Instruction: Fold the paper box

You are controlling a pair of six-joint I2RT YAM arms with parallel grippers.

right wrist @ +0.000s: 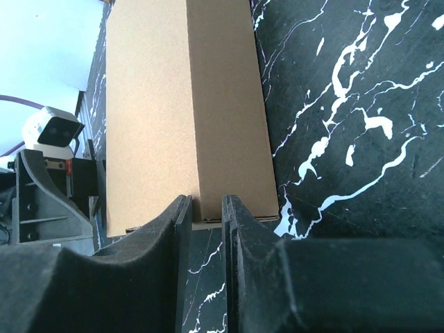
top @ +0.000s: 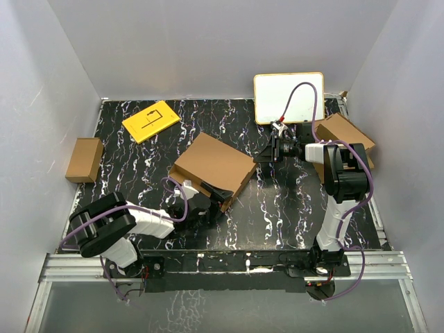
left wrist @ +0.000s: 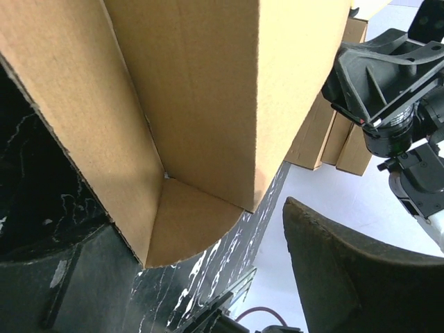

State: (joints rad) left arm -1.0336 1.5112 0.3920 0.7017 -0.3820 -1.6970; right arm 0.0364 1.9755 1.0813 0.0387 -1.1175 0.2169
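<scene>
The box (top: 211, 165) sits mid-bench, largely formed, lid down; one near flap looks untucked. Left fingers (top: 211, 202) stand spread at that near edge, gripping nothing. Right fingers (top: 274, 149), nearly clenched, pinch the box's right edge.

Both arms (top: 121, 229) (top: 340, 187) — white links, black joint housings; purple cables looped along each; black grippers, matte padded fingers (right wrist: 166, 263).
</scene>
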